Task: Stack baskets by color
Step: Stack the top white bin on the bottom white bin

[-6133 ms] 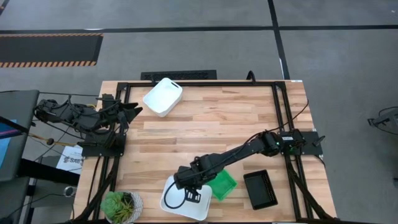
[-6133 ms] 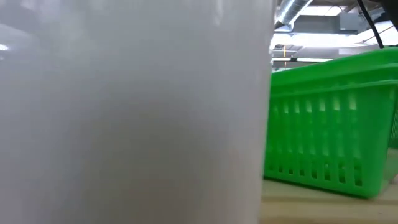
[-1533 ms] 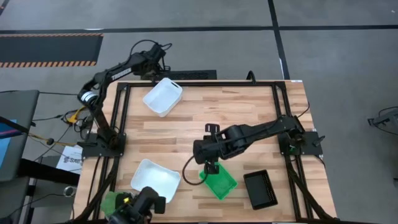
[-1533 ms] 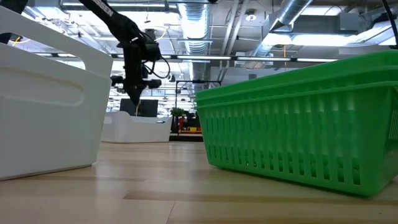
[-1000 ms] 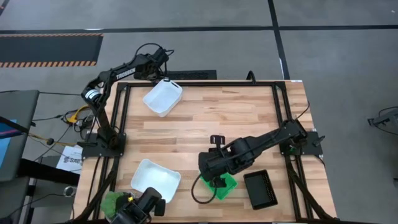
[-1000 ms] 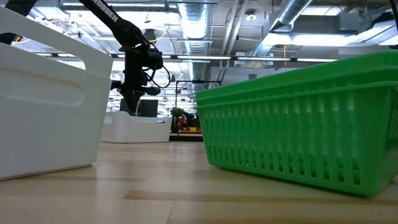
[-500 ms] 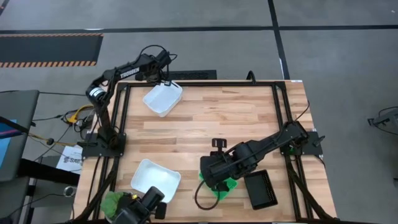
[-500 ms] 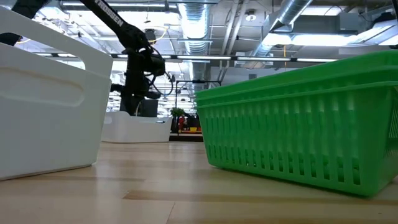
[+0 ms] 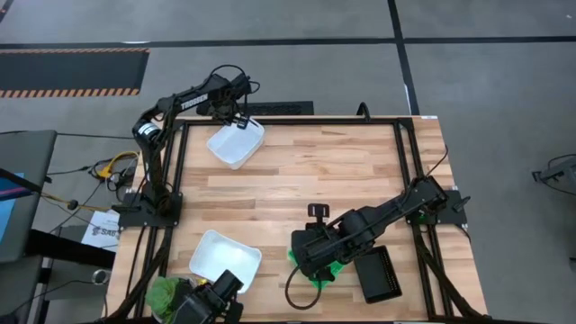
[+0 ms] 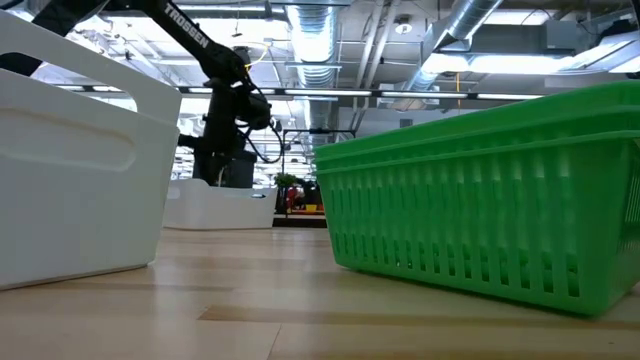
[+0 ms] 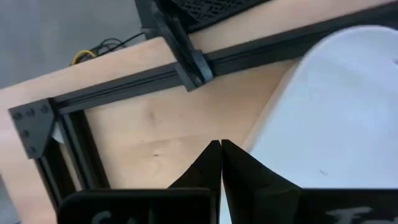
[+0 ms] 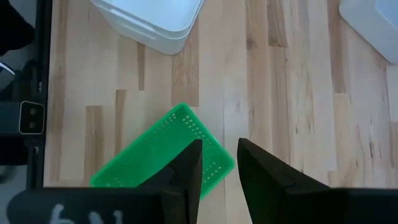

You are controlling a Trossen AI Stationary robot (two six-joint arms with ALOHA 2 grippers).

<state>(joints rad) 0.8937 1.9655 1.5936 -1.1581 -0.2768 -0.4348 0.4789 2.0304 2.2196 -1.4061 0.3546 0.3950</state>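
Right gripper: the right gripper [image 12: 219, 163] hangs directly above the bright green mesh plastic basket [image 9: 326, 267] at the near-right part of the wooden worktop [image 9: 306, 180], fingers parted about halfway with nothing between them.
Basket's lie: in the right wrist view its long axis runs diagonally to the finger gap, one corner under the fingertips.
Neighbours: a black mesh rectangular basket [image 9: 376, 274] sits just beside it, toward the right edge; a white smooth-walled plastic basket [image 9: 223, 259] lies well apart, near a round potted green plant [image 9: 167, 295].
Left gripper: the left gripper [image 11: 221, 149] is closed and empty, over the far-left corner at the rim of a second white smooth-walled basket [image 9: 236, 142], though contact cannot be judged.
Room: open worktop fills the middle; the nearer arm for green is the right.
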